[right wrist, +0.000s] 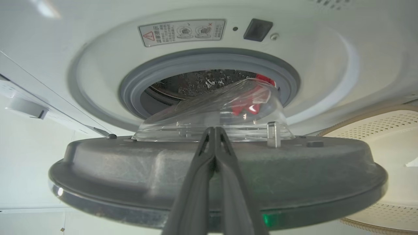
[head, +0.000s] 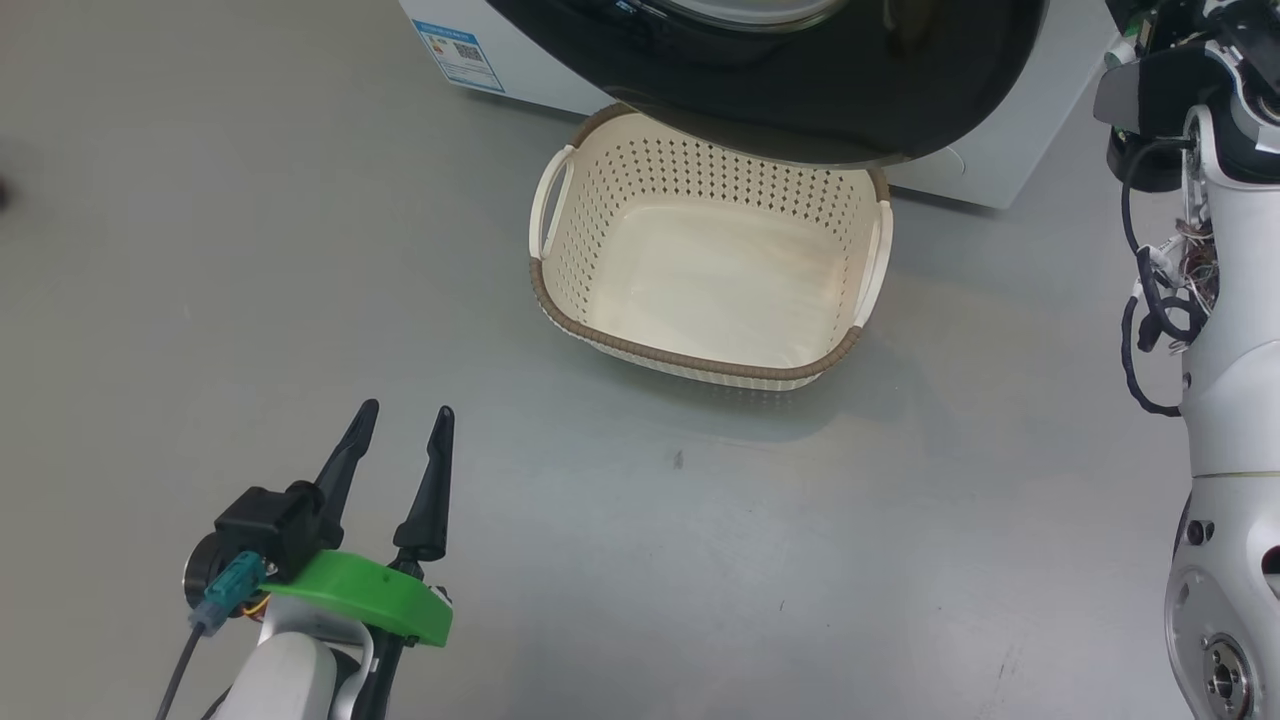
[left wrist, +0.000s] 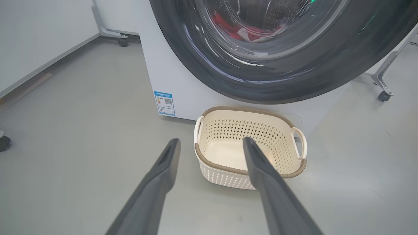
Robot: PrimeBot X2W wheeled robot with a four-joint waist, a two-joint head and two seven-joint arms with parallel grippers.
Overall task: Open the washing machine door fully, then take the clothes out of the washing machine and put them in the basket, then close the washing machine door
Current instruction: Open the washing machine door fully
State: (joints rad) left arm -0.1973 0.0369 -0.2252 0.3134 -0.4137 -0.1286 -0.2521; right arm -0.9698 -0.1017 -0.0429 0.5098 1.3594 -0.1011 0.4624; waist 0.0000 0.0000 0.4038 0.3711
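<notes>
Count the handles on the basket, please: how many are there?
2. In the left wrist view, one handle is on the left end of the basket, the other on its right end. The long sides have none.

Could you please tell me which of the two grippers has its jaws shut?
The right gripper: its jaws are pressed together, pointing at the inner side of the washing machine door. The left gripper stands wide open.

This is looking like a test lab. The washing machine (left wrist: 186,85) is standing alone on a bare grey floor (left wrist: 81,137), with castored metal stands (left wrist: 384,95) sitting near it beside white walls (left wrist: 36,36).
</notes>
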